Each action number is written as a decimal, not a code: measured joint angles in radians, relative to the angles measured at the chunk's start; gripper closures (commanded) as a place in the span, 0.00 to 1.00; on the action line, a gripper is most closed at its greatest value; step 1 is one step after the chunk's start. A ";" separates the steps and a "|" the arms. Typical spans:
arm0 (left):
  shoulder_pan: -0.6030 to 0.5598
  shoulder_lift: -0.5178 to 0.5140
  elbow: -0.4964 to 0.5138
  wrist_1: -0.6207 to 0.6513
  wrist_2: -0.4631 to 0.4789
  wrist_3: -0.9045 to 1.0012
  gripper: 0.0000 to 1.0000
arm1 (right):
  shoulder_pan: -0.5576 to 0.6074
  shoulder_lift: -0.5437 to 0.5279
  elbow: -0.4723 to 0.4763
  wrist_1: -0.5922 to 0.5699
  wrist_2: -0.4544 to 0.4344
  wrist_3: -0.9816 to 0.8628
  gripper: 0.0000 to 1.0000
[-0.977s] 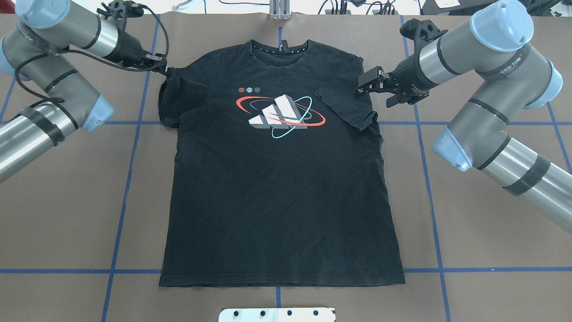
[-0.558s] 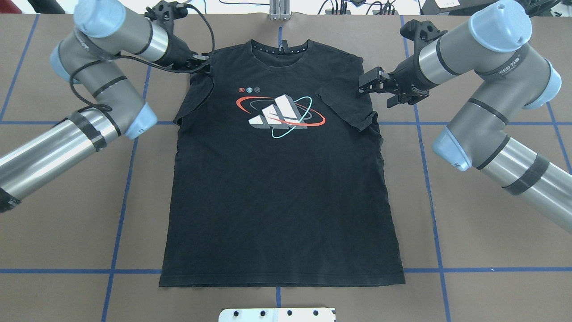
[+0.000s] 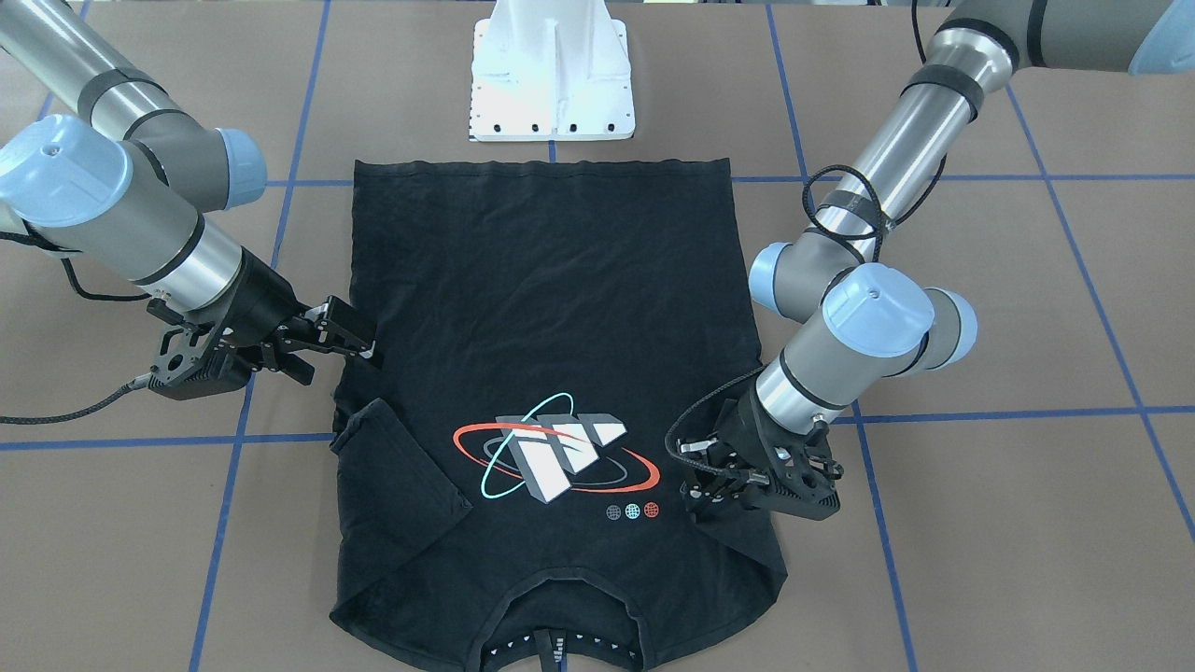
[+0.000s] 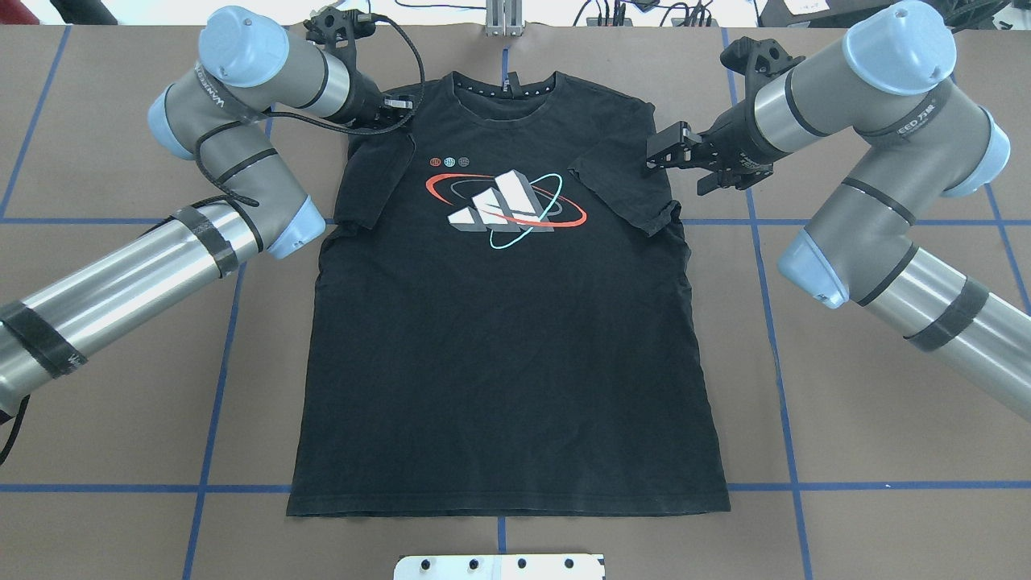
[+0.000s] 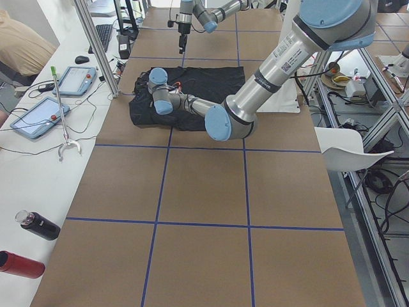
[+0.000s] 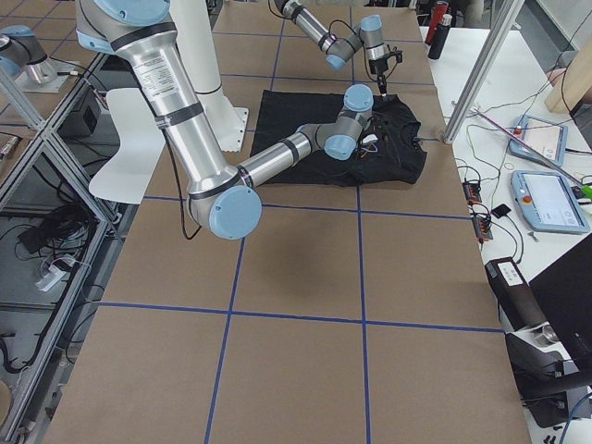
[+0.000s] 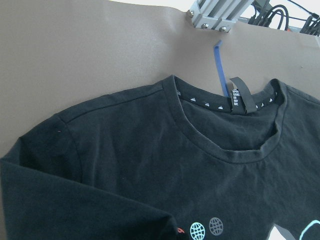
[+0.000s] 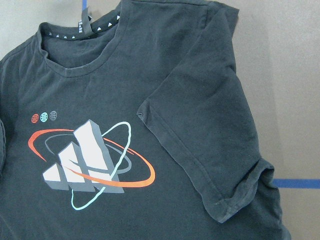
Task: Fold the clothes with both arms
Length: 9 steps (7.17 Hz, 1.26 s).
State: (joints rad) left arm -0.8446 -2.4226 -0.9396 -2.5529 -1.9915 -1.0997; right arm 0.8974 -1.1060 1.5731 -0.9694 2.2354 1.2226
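The black T-shirt [image 4: 499,362] lies flat, logo [image 4: 503,201] up, collar at the table's far edge. Its right sleeve [image 4: 624,189] is folded in over the chest, and it also shows in the right wrist view [image 8: 210,150]. My left gripper [image 4: 400,111] is low over the left shoulder, shut on the left sleeve [image 4: 372,181], which is turned in onto the chest. My right gripper [image 4: 659,151] is open and empty, beside the right shoulder edge. In the front view the left gripper [image 3: 724,490] is at the right and the right gripper [image 3: 359,338] at the left.
The brown table carries a blue tape grid. The white pedestal base [image 3: 553,79] stands just past the shirt's hem. An aluminium post [image 4: 503,16] is behind the collar. A side bench holds tablets [image 5: 38,115] and bottles [image 5: 38,225].
My left gripper has moved right from outside the shirt onto the left shoulder, drawing the left sleeve inward over the chest. The right arm has not moved.
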 measured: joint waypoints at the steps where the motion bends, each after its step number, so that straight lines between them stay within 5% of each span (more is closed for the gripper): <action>1: 0.003 -0.002 -0.008 -0.001 0.007 -0.006 0.00 | 0.000 0.000 -0.001 0.000 0.001 0.003 0.00; 3: 0.017 0.064 -0.142 0.004 0.001 -0.062 0.00 | -0.013 0.001 0.021 -0.045 -0.023 0.071 0.00; 6: 0.042 0.289 -0.459 0.024 -0.059 -0.159 0.00 | -0.193 -0.048 0.256 -0.358 -0.282 0.357 0.01; 9: 0.042 0.391 -0.573 0.024 -0.067 -0.208 0.00 | -0.439 -0.203 0.498 -0.543 -0.527 0.655 0.04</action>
State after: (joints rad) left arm -0.8024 -2.0316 -1.5129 -2.5287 -2.0588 -1.3076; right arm 0.4581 -1.3088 2.0707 -1.5121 1.7080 1.8778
